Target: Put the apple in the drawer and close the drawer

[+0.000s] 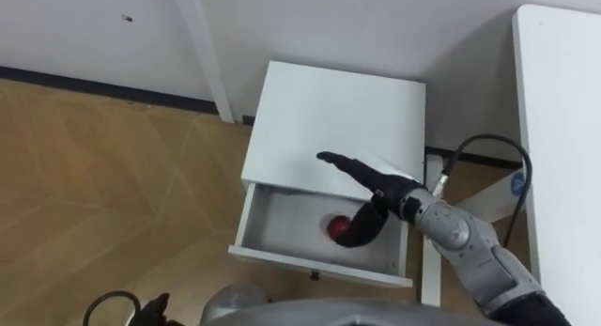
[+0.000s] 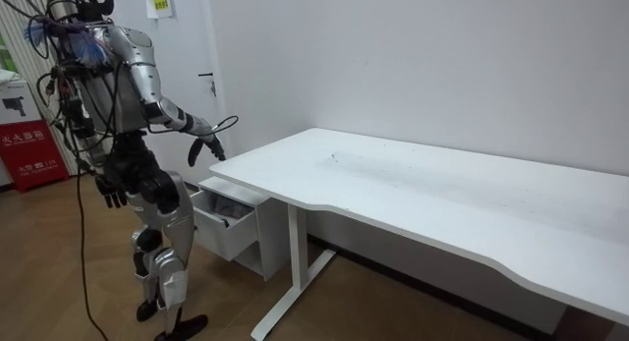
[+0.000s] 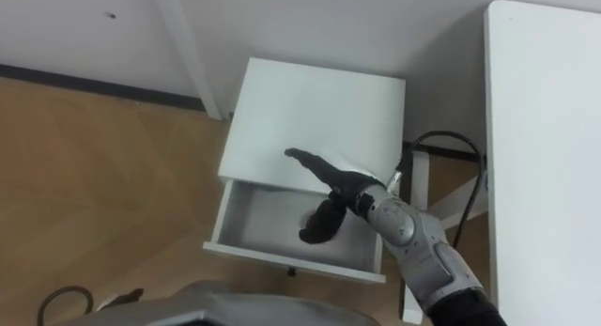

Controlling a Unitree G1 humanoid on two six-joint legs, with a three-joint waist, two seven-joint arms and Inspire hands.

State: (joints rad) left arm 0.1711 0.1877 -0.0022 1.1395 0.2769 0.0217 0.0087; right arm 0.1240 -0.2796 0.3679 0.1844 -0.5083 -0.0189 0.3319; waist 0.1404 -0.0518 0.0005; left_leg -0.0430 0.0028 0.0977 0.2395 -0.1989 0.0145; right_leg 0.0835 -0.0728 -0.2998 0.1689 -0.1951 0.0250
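A red apple (image 1: 334, 226) lies inside the open drawer (image 1: 282, 225) of a low white cabinet (image 1: 333, 115), toward the drawer's right half. My right hand (image 1: 374, 186) hovers over the drawer's back edge, open, with its fingers stretched straight toward the left. Its thumb hangs down beside the apple and hides part of it; the hand holds nothing. In the room view I stand in front of the drawer (image 2: 225, 223) with the right arm reaching out over it. My left hand (image 2: 110, 195) hangs idle at my side with relaxed fingers.
A large white desk (image 1: 563, 129) stands immediately right of the cabinet, its leg (image 1: 431, 270) close to the drawer's right side. A white wall runs behind the cabinet. Bare wooden floor (image 1: 113, 185) lies to the left.
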